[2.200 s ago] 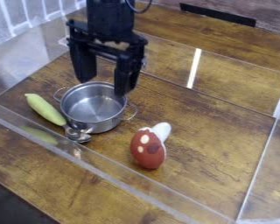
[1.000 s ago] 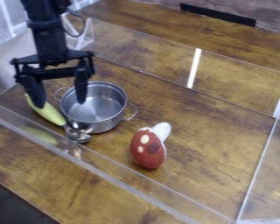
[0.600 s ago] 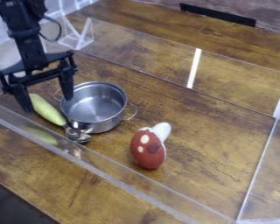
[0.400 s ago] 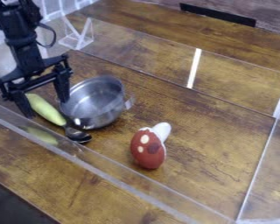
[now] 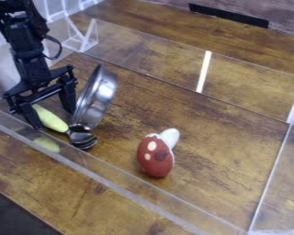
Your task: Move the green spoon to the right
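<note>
The black gripper [image 5: 39, 101], jaws wide apart, straddles the yellow-green-handled spoon with the small silver bowl [image 5: 54, 122] at the near left — its right finger is against the round steel pot [image 5: 93, 95], which stands tipped on edge and may topple.

Soft, even indoor light falls on the wooden counter [image 5: 223, 138], bright enough to show the grain. A narrow white streak of glare [image 5: 204, 72] stands toward the far right edge, reflected in a clear sheet. The tilted steel pot [image 5: 92, 95] catches a pale sheen on its wall. Shadows are weak and short. The picture is small and coarse; the far left corner is washed out and blurred.
</note>
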Motion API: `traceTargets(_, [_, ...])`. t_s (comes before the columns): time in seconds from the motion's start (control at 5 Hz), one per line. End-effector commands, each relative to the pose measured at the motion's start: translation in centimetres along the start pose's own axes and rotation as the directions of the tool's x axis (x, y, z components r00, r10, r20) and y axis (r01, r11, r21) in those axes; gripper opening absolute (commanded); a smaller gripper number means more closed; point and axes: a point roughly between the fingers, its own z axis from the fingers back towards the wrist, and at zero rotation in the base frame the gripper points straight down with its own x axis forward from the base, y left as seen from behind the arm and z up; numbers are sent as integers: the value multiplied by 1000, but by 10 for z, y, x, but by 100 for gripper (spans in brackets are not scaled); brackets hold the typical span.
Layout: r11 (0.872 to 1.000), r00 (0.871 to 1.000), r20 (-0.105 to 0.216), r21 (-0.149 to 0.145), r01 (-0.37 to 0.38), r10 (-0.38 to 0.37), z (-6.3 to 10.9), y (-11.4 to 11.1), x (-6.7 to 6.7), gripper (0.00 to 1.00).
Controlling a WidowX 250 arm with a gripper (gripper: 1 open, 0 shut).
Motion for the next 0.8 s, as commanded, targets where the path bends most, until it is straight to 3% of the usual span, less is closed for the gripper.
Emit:
traceTargets(0.0, [999, 999, 23, -28, -42, 43, 10, -5, 6, 100])
traceTargets(0.2, [998, 998, 29, -26, -59, 60, 12, -8, 14, 100])
traceTargets(0.6, [996, 996, 27, -18, -86, 87, 12, -19, 12, 100])
